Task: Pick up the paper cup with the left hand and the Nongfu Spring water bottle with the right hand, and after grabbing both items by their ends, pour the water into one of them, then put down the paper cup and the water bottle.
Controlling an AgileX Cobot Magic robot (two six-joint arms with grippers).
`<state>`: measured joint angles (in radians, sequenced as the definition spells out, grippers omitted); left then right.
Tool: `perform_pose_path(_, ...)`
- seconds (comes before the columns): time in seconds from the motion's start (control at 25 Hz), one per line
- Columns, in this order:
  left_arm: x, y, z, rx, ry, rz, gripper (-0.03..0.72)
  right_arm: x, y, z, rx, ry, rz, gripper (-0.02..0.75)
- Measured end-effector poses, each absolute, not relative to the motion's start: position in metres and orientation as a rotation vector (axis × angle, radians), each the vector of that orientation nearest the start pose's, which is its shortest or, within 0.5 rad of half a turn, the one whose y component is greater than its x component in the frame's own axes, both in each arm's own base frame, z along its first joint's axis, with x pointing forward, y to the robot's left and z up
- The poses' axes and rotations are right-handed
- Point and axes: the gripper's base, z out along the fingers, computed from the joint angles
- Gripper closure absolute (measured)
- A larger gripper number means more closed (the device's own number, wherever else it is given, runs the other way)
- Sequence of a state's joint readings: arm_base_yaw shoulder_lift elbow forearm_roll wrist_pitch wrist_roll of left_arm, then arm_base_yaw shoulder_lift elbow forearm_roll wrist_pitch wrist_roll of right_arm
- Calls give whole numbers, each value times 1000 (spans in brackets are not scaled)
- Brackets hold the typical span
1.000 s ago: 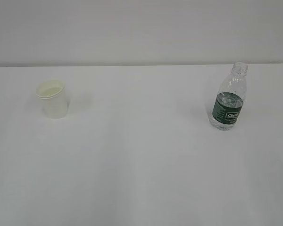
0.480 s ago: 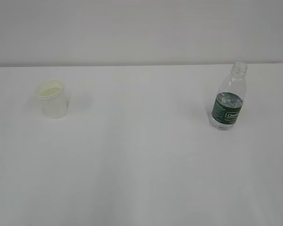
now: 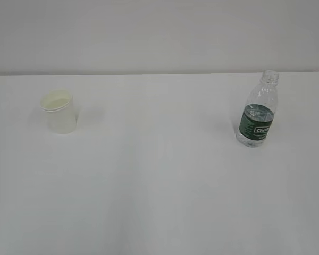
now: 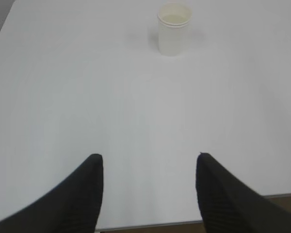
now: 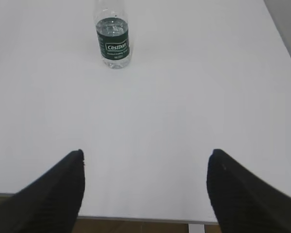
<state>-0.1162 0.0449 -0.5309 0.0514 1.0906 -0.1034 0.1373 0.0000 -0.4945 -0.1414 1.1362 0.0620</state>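
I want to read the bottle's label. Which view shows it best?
The right wrist view: the bottle faces it, white lettering sharp, though its neck is cut off. The exterior view shows the whole bottle, label smaller. The left wrist view misses it.

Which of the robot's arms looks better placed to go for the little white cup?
The left, probably. The small white tapered paper cup stands upright straight ahead of the left gripper, jaws open with nothing between them. The right gripper faces the clear ribbed plastic bottle with the dark green label instead.
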Motion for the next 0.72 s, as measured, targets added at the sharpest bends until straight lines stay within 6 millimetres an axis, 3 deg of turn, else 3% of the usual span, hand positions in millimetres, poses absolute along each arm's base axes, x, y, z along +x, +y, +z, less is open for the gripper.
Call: perform_pose_path(0.72, -9, 5, 283, 9, 2049, -77, 256, -9, -13, 270, -65, 2105, -48, 150)
